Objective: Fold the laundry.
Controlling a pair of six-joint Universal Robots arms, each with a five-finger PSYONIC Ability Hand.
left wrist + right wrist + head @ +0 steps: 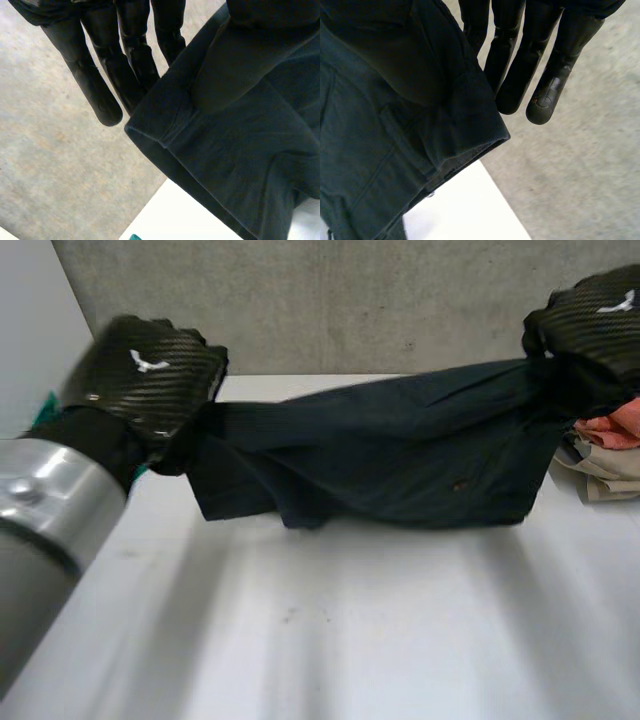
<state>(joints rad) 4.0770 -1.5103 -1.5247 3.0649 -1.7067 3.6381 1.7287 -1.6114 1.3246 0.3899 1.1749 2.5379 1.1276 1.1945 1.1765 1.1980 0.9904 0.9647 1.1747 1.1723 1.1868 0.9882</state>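
Note:
A dark navy garment (380,450) hangs stretched between my two hands above the white table (350,640), its lower edge well above the tabletop. My left hand (150,375) grips the garment's left end, my right hand (590,325) its right end. In the left wrist view, straight fingers (100,75) lie beside a hemmed edge of the garment (235,150), which is pinched against the thumb. The right wrist view shows the same: straight fingers (545,65), with the garment's hem (380,125) bunched over the thumb side.
A pile of pink and beige clothes (610,455) lies at the table's right edge, below my right hand. Something teal (45,410) peeks out behind my left arm. A concrete wall (350,300) rises behind the table.

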